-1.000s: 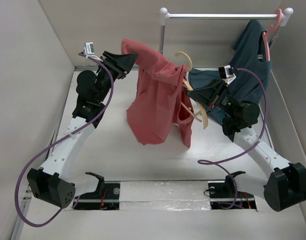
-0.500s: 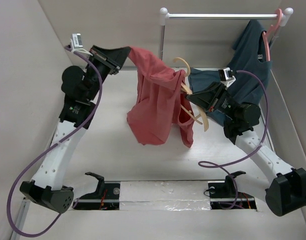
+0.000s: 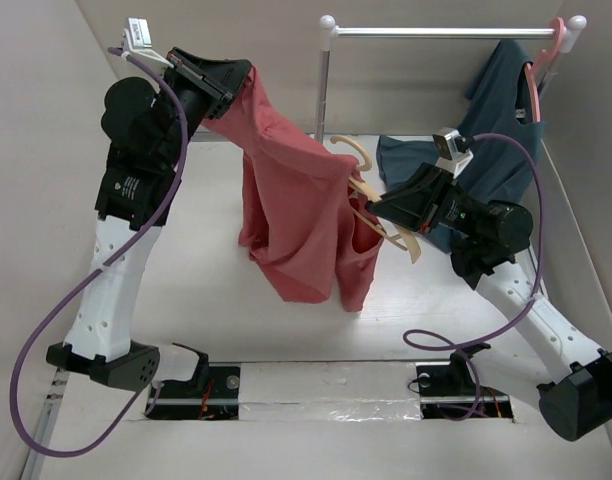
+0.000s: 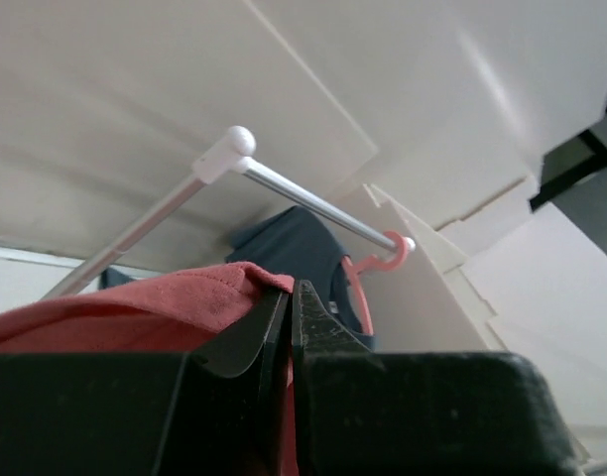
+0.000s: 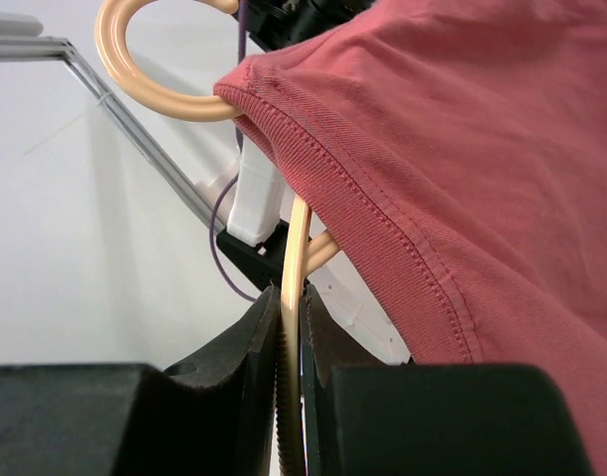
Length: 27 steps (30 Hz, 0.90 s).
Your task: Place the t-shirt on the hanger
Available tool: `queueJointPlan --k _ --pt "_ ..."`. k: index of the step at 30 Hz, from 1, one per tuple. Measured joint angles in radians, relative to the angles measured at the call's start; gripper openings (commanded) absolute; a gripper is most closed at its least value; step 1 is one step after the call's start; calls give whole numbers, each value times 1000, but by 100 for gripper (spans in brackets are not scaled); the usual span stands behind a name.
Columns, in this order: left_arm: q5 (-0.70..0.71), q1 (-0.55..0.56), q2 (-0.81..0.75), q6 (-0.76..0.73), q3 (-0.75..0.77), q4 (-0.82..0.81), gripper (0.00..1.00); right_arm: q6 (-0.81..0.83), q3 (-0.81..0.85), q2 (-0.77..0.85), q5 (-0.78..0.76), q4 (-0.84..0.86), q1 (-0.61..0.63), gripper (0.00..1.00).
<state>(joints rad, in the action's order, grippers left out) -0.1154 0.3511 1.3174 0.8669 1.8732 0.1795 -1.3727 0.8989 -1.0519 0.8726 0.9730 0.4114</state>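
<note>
The red t-shirt [image 3: 296, 215] hangs in the air between my arms. My left gripper [image 3: 242, 78], high at the back left, is shut on its upper edge; the cloth [image 4: 135, 302] shows pinched between the jaws in the left wrist view. My right gripper [image 3: 374, 208] is shut on the light tan wooden hanger [image 3: 386, 225], whose hook [image 3: 351, 147] sticks out above the shirt. In the right wrist view the hanger [image 5: 296, 268] runs up between the jaws, and the shirt's hem [image 5: 383, 228] lies over its neck below the hook [image 5: 145, 79].
A white clothes rail [image 3: 436, 32] stands at the back right. A dark blue garment [image 3: 496, 120] hangs from it on a pink plastic hanger [image 3: 542, 60] and trails onto the table. White walls close in the left, back and right sides.
My left arm has risen and swung to the back left, pulling the shirt's upper edge up. My right gripper with the hanger has shifted a little left and forward, and the shirt hangs lower.
</note>
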Motion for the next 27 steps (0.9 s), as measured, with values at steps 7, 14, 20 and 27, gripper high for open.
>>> queueJointPlan --k 7,14,20,27 --pt "62 0 49 -47 175 132 0 58 32 12 -10 -105 29 0" --pt "134 -6 18 -91 216 167 0 74 168 26 -23 -170 31 0" --pt "179 -6 29 -133 143 234 0 -42 102 27 -51 -35 31 0" --pt "179 -6 56 -220 135 336 45 -82 20 -37 -81 -51 28 0"
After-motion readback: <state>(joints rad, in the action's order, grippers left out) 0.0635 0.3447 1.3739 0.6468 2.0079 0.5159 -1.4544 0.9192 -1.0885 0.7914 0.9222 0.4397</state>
